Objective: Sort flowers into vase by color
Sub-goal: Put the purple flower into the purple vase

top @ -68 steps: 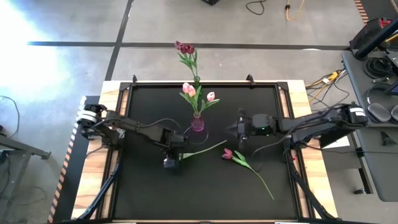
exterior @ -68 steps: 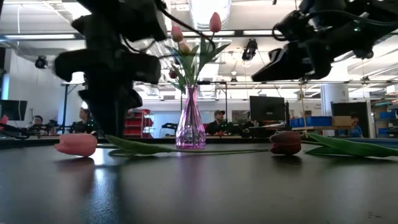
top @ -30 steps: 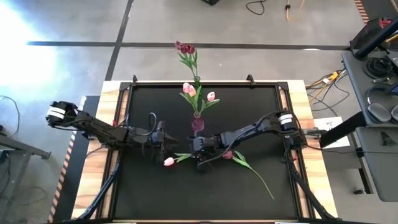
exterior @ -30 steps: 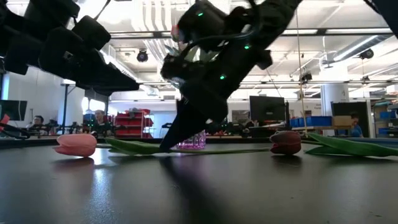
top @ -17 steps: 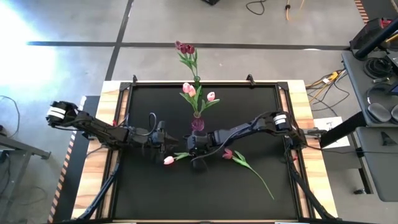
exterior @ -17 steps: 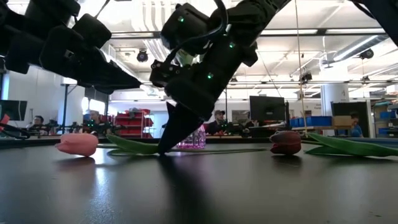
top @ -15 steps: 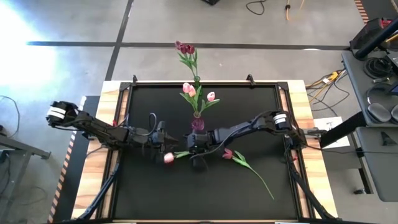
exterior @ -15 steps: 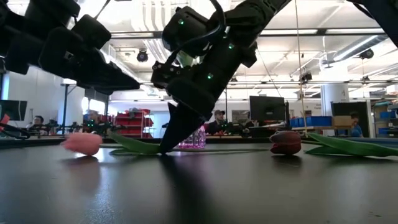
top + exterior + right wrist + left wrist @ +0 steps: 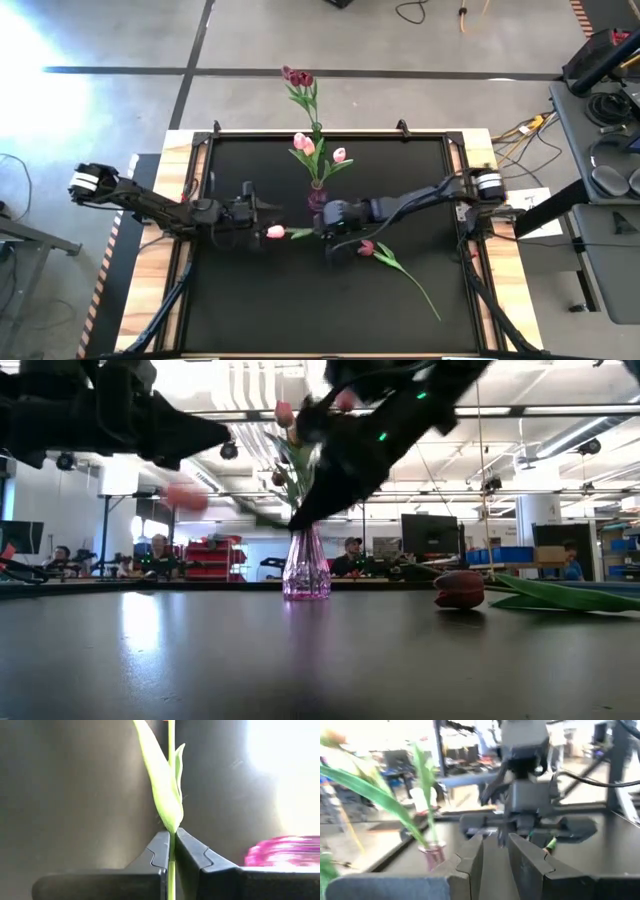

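Note:
A pale pink tulip (image 9: 275,232) hangs above the black table, and my right gripper (image 9: 314,230) is shut on its green stem (image 9: 171,795). In the low view its head (image 9: 183,497) shows blurred, well off the table. My left gripper (image 9: 268,208) stands just left of that head, level and open, with nothing between its fingers (image 9: 470,865). Behind the flower stands a pink glass vase (image 9: 318,198) holding pink tulips. A dark red tulip (image 9: 367,247) lies on its side on the table to the right. More dark red tulips (image 9: 297,78) stand past the far edge. My right gripper pinches the pink tulip's stem (image 9: 171,836) between its two fingertips, just below the base of a long leaf (image 9: 162,785). The fingers slant down toward the table's left, and the stem runs on ahead of them, head first. The flower is lifted clear of the table.
The dark red tulip's stem (image 9: 415,287) runs toward the near right corner. Wooden rails (image 9: 180,160) frame the black table. People and monitors show in the room beyond the table in the low view.
My right gripper has shut on the pink tulip's stem where it lay, then risen and drawn back toward the far right, lifting the whole flower clear of the table. My left gripper has risen a little and tipped up to level.

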Tool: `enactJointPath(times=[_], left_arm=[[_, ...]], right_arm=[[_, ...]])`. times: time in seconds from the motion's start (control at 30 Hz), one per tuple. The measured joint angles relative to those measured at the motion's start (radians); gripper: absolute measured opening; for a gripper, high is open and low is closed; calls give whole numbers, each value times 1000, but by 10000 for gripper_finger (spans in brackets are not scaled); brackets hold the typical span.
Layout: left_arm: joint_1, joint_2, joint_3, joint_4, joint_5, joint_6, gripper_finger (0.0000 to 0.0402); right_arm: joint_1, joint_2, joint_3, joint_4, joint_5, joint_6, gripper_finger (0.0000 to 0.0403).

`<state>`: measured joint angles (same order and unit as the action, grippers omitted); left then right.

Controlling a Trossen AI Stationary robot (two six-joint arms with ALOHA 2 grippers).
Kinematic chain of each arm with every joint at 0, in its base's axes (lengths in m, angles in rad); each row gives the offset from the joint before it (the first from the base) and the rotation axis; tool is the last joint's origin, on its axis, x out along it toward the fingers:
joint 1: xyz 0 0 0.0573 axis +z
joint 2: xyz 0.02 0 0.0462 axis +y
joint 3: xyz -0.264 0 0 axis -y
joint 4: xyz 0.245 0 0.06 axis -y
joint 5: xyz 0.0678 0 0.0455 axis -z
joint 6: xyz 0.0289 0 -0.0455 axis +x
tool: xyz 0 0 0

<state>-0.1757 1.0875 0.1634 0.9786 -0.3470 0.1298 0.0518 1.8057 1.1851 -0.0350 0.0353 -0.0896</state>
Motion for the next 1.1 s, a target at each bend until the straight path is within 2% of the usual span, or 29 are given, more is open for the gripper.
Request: enactJointPath(times=[0.23,0.33,0.47,0.67,0.83,1.1], left_arm=[[1,-69,-24,65,-59,23,77],[1,-87,-33,49,-63,26,77],[1,-85,-41,86,-63,27,77],[1,-73,-41,91,-63,40,77],[1,-68,-41,96,-63,42,78],[1,-57,-40,99,-63,42,78]], right_arm=[[-12,-267,-257,521,112,-52,13],[-18,-339,-322,801,131,-105,13],[-43,-384,-370,1059,129,-130,12],[-105,-354,-362,1227,106,-90,12],[-150,-246,-323,1363,40,-19,12],[-178,-88,-241,1530,18,27,12]])
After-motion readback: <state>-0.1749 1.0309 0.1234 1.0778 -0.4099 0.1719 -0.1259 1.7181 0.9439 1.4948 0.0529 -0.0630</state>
